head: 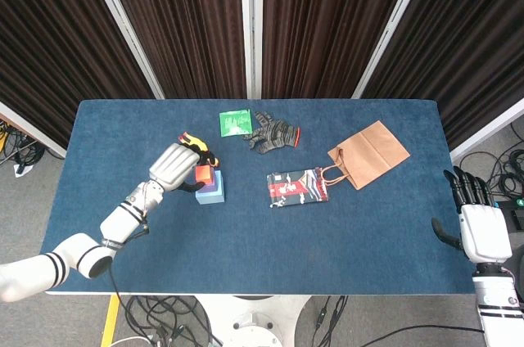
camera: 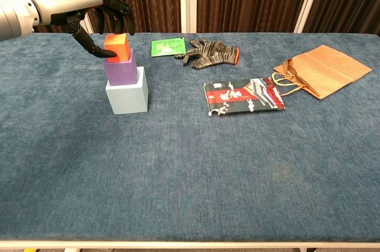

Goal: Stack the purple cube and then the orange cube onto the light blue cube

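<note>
Towards the left of the blue table, the orange cube [camera: 117, 48] [head: 204, 174] sits on the purple cube [camera: 120, 69] [head: 212, 187], which stands on the light blue cube [camera: 127, 96] [head: 215, 196]. My left hand [camera: 77, 2] [head: 176, 165] reaches in from the left. It pinches the orange cube: the thumb presses its near face and the fingers curl over its far side. My right hand [head: 477, 224] hangs off the table's right edge, fingers apart, holding nothing. It is out of the chest view.
A green packet [camera: 167, 46] and a grey knitted glove [camera: 211, 53] lie behind the stack. A printed pouch [camera: 244, 95] lies mid-table, and a brown paper bag [camera: 320, 71] lies flat to its right.
</note>
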`<state>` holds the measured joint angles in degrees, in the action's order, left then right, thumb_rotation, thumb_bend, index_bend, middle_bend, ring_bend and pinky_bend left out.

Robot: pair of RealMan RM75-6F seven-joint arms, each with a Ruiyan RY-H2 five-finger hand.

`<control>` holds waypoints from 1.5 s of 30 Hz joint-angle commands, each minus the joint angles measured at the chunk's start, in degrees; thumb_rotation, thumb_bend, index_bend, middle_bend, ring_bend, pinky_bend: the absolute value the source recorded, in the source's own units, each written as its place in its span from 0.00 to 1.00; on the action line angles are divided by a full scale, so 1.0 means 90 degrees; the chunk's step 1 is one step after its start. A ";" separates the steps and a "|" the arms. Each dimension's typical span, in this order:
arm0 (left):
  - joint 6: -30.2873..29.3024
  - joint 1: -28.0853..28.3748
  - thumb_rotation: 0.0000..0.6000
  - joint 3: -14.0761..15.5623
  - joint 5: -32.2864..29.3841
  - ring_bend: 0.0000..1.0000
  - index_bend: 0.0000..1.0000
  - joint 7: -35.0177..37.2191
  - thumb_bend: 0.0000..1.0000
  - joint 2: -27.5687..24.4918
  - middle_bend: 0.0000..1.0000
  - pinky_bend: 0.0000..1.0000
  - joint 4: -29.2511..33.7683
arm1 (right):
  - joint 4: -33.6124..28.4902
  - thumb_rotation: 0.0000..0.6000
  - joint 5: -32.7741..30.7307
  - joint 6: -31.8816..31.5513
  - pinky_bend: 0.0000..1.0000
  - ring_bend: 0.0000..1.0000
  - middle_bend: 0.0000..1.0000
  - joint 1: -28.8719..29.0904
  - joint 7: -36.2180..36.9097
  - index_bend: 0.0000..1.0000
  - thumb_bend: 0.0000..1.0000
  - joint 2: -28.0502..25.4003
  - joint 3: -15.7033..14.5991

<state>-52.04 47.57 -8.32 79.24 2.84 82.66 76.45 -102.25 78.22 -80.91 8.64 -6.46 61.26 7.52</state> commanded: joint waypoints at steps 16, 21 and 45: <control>0.0107 -0.0197 1.00 0.0143 -0.0137 0.31 0.24 -0.0092 0.11 -0.0770 0.31 0.39 0.0620 | -0.0004 1.00 -0.0033 0.0023 0.00 0.00 0.01 0.0009 0.0049 0.02 0.25 -0.0024 0.0011; -0.0831 -0.0956 1.00 0.0323 -0.0463 0.28 0.24 -0.0951 0.11 -0.1363 0.29 0.38 0.1177 | -0.0001 1.00 0.0018 -0.0015 0.00 0.00 0.01 -0.0006 0.0059 0.02 0.25 -0.0016 -0.0004; -0.3760 -0.3568 1.00 0.0991 -0.0334 0.18 0.22 -0.2022 0.11 -0.1120 0.23 0.28 0.1384 | 0.0072 1.00 0.0413 -0.0066 0.00 0.00 0.01 -0.0006 -0.0060 0.02 0.25 0.0123 -0.0184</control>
<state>-85.46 16.02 0.48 76.06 -15.45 72.53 88.61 -101.62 81.92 -81.51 8.57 -7.02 62.38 5.88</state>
